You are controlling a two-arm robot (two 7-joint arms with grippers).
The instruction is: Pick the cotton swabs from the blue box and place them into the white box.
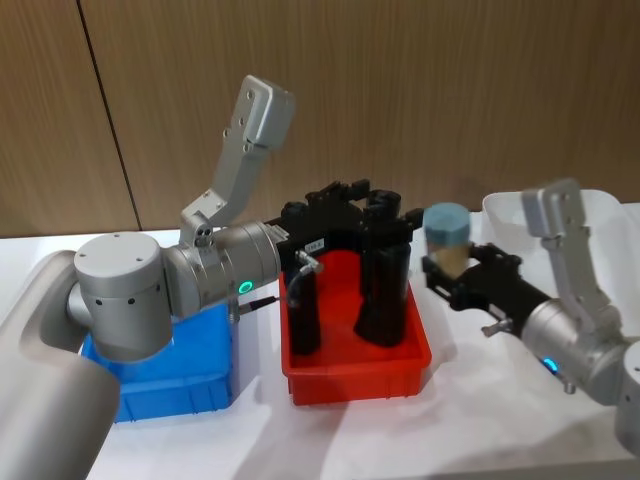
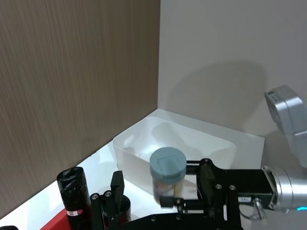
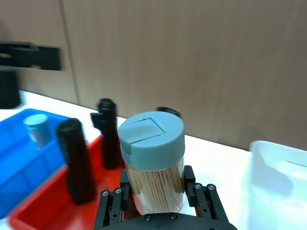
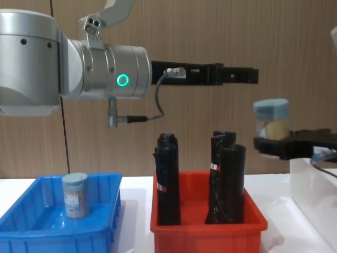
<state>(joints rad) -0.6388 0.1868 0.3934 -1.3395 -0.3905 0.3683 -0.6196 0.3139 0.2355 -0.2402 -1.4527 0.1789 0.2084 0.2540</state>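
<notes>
The right gripper (image 4: 274,141) is clamped on the lower part of a swab jar (image 4: 271,120), one finger (image 3: 125,186) on each side of the clear wall. The jar stands upright in the grip, its pale blue lid on top and the swabs packed inside. It hangs in the air, well above the table (image 1: 450,440), just right of the red bin (image 4: 208,237) and left of the white box (image 4: 316,195). The jar is higher than the white box's rim and has not crossed over it. The white box sits at the far right of the table.

The left gripper (image 4: 245,75) reaches out level, high over the red bin, above and to the left of the held jar and apart from it. Its fingers stand apart and hold nothing.

A second jar (image 4: 75,196) stands upright inside the blue box (image 4: 58,240), at the left of the table, well away from both grippers. The red bin lies between the blue and white boxes and holds tall black rolls (image 4: 167,179) standing on end.
</notes>
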